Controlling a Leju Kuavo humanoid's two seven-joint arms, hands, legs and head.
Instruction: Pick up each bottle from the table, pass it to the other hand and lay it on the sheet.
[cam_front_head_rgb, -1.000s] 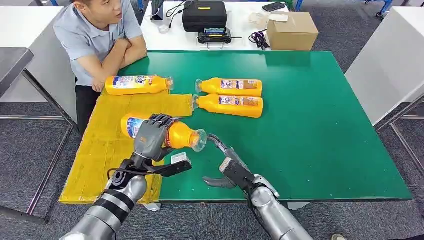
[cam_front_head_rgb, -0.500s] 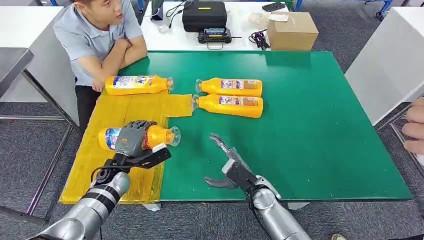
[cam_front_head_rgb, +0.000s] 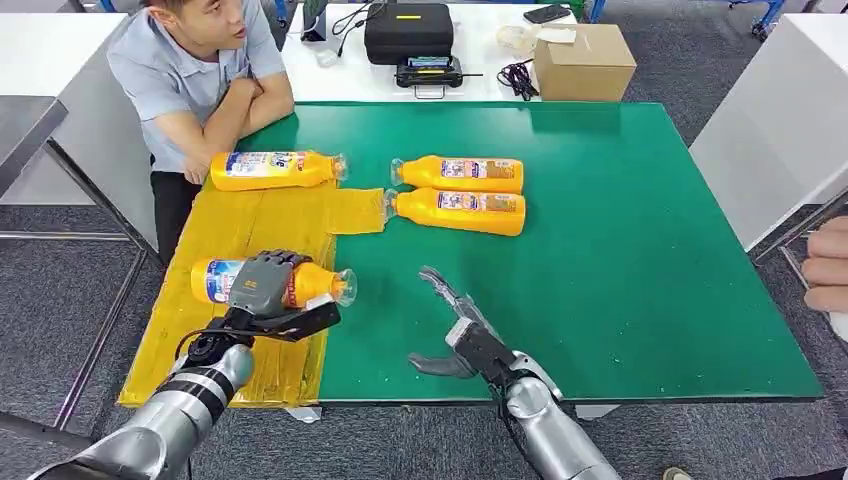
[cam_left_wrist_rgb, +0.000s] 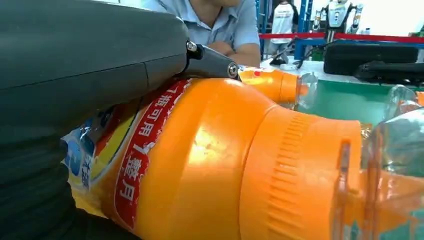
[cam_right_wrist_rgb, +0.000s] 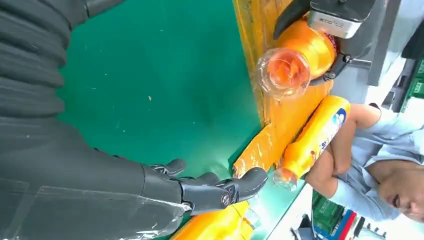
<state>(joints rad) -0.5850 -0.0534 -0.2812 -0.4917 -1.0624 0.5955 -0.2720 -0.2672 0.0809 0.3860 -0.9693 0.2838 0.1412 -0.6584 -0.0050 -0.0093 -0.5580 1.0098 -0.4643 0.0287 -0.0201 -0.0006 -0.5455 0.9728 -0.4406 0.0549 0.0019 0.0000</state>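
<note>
Orange plastic bottle with a blue-and-white label and a clear cap (cam_front_head_rgb: 270, 282), lying on its side over the near part of the yellow crinkled sheet (cam_front_head_rgb: 230, 225), is held by the left hand (cam_front_head_rgb: 262, 285), whose dark fingers (cam_front_head_rgb: 275, 262) wrap over the body from above; the left wrist view shows the grey index finger reaching over the top of the bottle. Its clear cap points toward the bare green surface of the bench (cam_front_head_rgb: 620, 250), at the sheet's edge. The right hand (cam_front_head_rgb: 452, 325) hovers over the green surface near the front edge, fingers spread and holding nothing, well apart from the held bottle. A second orange bottle with a blue-and-white label (cam_front_head_rgb: 275, 169) lies on its side at the far end of the sheet, just beside the folded arms of a seated person in a grey-blue shirt (cam_front_head_rgb: 190, 70). Two further orange bottles lie side by side on the green surface past the sheet, caps pointing toward it: the farther bottle (cam_front_head_rgb: 458, 173) and the nearer bottle (cam_front_head_rgb: 456, 210), whose cap touches a strip of the sheet. Beyond the bench stands a white table (cam_front_head_rgb: 330, 70) carrying a black case (cam_front_head_rgb: 408, 30) and a brown cardboard box (cam_front_head_rgb: 585, 62). Another person's hand (cam_front_head_rgb: 826, 265) shows at the right margin.
</note>
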